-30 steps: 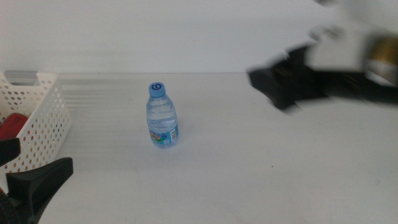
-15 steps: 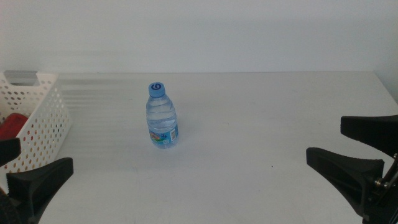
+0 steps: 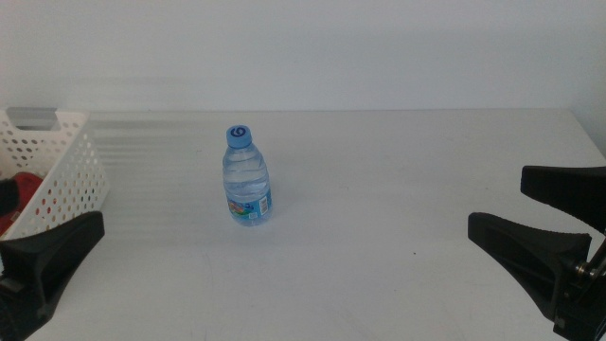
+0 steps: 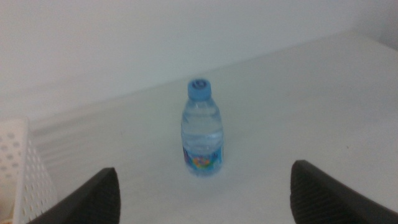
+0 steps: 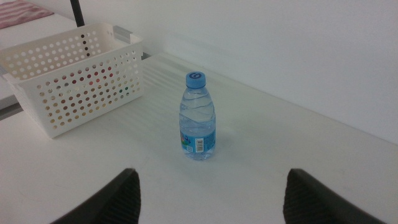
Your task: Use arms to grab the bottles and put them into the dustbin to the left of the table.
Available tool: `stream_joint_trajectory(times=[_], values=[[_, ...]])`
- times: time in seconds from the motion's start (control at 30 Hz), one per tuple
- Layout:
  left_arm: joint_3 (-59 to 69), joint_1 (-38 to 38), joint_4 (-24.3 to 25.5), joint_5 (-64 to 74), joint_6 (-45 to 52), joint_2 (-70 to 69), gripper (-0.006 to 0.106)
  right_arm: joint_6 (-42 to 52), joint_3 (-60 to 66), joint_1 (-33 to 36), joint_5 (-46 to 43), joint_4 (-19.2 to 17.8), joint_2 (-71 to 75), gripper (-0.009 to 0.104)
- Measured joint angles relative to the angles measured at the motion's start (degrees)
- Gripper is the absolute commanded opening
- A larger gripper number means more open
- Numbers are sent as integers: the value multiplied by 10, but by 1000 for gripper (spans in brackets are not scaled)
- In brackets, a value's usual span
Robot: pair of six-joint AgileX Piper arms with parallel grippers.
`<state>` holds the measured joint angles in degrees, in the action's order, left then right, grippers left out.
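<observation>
The water bottle [image 3: 248, 177] stands upright left of centre on the table [image 3: 398, 189], right of the dustbin [image 3: 52, 170] at the left edge, with the left hand [image 4: 205, 193] and right hand [image 5: 211, 196] both spread wide, empty, at the bottom corners.

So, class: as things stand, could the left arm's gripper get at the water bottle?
Probably yes: the left gripper is open, and only bare table lies between it and the upright water bottle.

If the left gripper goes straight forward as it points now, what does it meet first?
Most likely the water bottle, standing upright between the open jaws' line in the left wrist view. The left gripper is apart from it, with bare table between. Depth is uncertain.
</observation>
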<state>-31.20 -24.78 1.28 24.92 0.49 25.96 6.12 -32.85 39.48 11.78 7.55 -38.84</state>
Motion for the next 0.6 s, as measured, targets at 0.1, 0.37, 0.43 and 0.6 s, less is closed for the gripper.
stream_joint_trajectory(times=[0.1, 0.37, 0.43, 0.6], values=[[0, 0, 7, -11, 0, 0, 90, 0, 0, 0, 0, 0, 0, 60], [-18, 3, 21, -93, 0, 77, 86, 0, 0, 0, 0, 0, 0, 60], [-44, 6, 22, -104, 0, 120, 83, 0, 0, 0, 0, 0, 0, 60], [-99, 10, 31, -157, 0, 210, 75, 0, 0, 0, 0, 0, 0, 60]])
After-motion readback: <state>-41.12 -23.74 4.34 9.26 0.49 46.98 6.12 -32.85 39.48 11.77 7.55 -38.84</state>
